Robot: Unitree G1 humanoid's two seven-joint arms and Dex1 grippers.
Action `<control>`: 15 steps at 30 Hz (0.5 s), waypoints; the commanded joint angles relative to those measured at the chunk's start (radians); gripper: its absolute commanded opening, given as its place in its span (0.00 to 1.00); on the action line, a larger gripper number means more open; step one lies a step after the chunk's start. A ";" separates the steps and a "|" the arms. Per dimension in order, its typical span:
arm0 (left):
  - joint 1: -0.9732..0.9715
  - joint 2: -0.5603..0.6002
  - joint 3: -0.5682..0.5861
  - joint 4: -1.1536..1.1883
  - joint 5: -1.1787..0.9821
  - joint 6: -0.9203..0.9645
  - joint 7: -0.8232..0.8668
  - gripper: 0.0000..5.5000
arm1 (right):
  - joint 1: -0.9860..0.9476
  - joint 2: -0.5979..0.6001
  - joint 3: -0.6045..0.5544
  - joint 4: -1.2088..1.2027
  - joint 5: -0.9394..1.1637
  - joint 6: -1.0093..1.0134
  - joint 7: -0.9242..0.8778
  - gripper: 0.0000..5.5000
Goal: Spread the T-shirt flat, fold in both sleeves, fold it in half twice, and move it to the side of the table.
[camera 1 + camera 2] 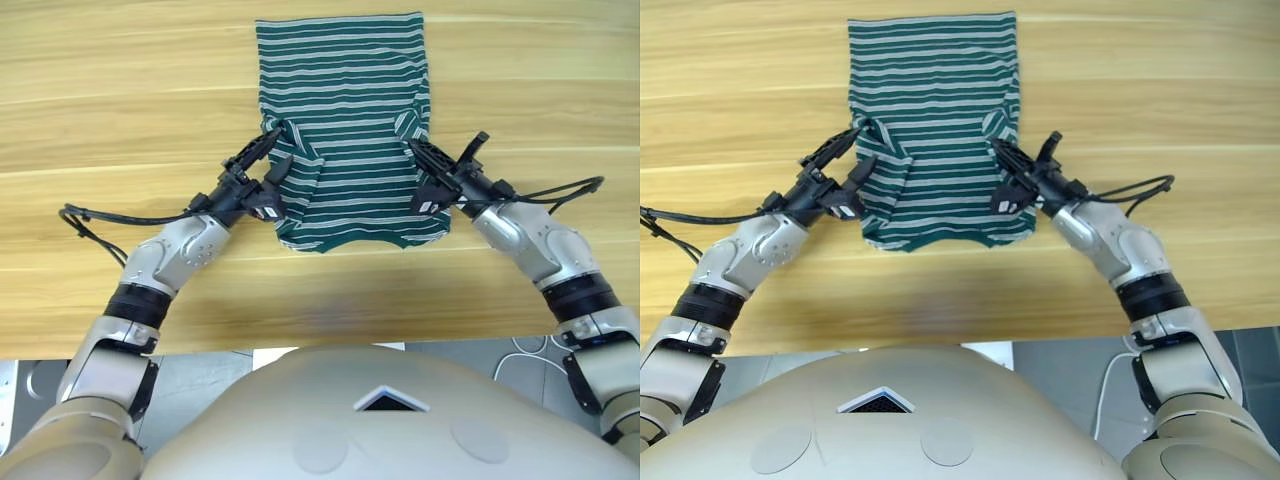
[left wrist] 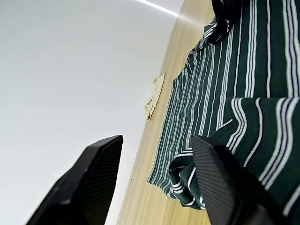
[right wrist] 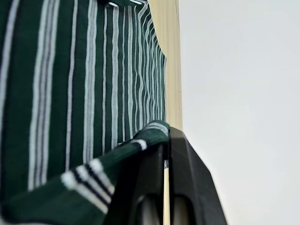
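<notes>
Right gripper (image 1: 418, 148) first: clamped on a raised fold of the T-shirt (image 1: 345, 90) at its right side edge, fingers (image 3: 187, 173) pressed together with striped cloth draped over their tips. Left gripper (image 1: 282, 147) next: partly open at the opposite side edge, fingers (image 2: 220, 187) apart, a small bunch of cloth just beside one of them and nothing pinched between. Then the T-shirt itself: lies lengthwise on the middle of the table (image 1: 120, 90), straight hem toward the far edge, curved end toward the near edge, both sleeves already turned in over the body, giving a narrow rectangular outline. Looks like the close of the sleeve step, with neither halving fold begun and the move to the table's side not yet made. Calls next, most likely, for letting go on the right, then taking the two corners nearest the near edge and carrying them evenly over to the far hem. Needs both arms kept level and the tucked sleeves kept from slipping out, or risks a skewed fold. Hard to judge the amount of cloth inside the right pinch, with the drape over the fingertips; hard also to tell contact from hovering at the left's nearer finger. Hidden beneath both grippers in the head views: part of each sleeve fold. Cut off at both sides: the table's side edges and corners, so no picking out a resting place for the folded shirt yet. Beyond the shirt, toward the table's rim: a pale scrap (image 2: 154, 96), too small to identify.
</notes>
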 commanded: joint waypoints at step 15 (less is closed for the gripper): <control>0.038 0.100 0.061 -0.053 -0.053 0.005 -0.063 0.54 | 0.013 -0.054 -0.030 -0.019 0.021 -0.028 0.085 0.44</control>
